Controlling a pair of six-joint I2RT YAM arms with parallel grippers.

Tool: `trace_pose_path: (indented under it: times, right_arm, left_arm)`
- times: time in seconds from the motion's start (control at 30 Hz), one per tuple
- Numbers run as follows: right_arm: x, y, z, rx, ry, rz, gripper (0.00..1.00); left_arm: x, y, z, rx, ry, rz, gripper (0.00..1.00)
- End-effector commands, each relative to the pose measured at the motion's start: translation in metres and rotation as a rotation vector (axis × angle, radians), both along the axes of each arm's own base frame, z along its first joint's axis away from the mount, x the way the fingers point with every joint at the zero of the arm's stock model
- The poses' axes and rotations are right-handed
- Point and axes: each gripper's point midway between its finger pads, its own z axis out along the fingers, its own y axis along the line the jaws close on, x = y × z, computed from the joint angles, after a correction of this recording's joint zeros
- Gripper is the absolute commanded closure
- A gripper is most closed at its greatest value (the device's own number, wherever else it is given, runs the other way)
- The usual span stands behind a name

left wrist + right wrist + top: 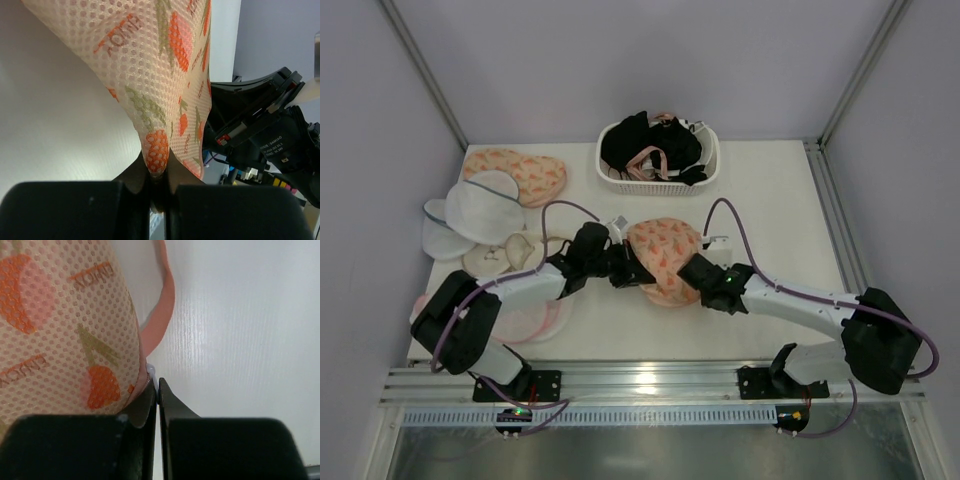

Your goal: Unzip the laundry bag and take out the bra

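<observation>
The unzipping step was in hand. The laundry bag (pixel 665 258) lay mid-way across the counter (pixel 770 200), seemingly unopened (no bra showed). The left pincer (pixel 157 172) pinched a fold of its printed mesh. The right pincer (pixel 157 390) was closed at the pink rim (pixel 162 315); whether it held the pull I could not tell. Next, probably, the pull needed drawing along the rim while the left braced.

Seen from above, the left arm (pixel 510 290) reaches from the lower left of the frame toward the centre, elbow bent. The left gripper (pixel 623 268) is closed, pinching a fold of the laundry bag (pixel 665 250) (its wrist view shows fabric caught between the jaws). The right arm (pixel 800 305) stretches in from the lower right. The right gripper (pixel 692 272) is closed tight and points toward the left one.
</observation>
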Motion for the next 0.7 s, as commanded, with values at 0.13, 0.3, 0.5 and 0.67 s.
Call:
trace_pose_path:
  times: [0.13,0.3,0.5,0.67]
  right_arm:
    - [0.019,-0.024,0.026,-0.077,-0.109,-0.031,0.96]
    - [0.015,-0.018,0.022,-0.045,-0.091,-0.015,0.96]
    - [0.011,-0.016,0.021,-0.009,-0.089,-0.004,0.96]
    - [0.007,0.004,0.019,0.080,-0.054,0.072,0.96]
  left_arm:
    - [0.000,-0.011,0.010,-0.001,-0.097,-0.183,0.88]
    - [0.022,-0.030,0.006,-0.036,-0.118,-0.184,0.34]
    - [0.034,-0.021,0.002,-0.015,-0.115,-0.045,0.14]
    - [0.021,0.015,0.000,0.055,-0.085,0.124,0.06]
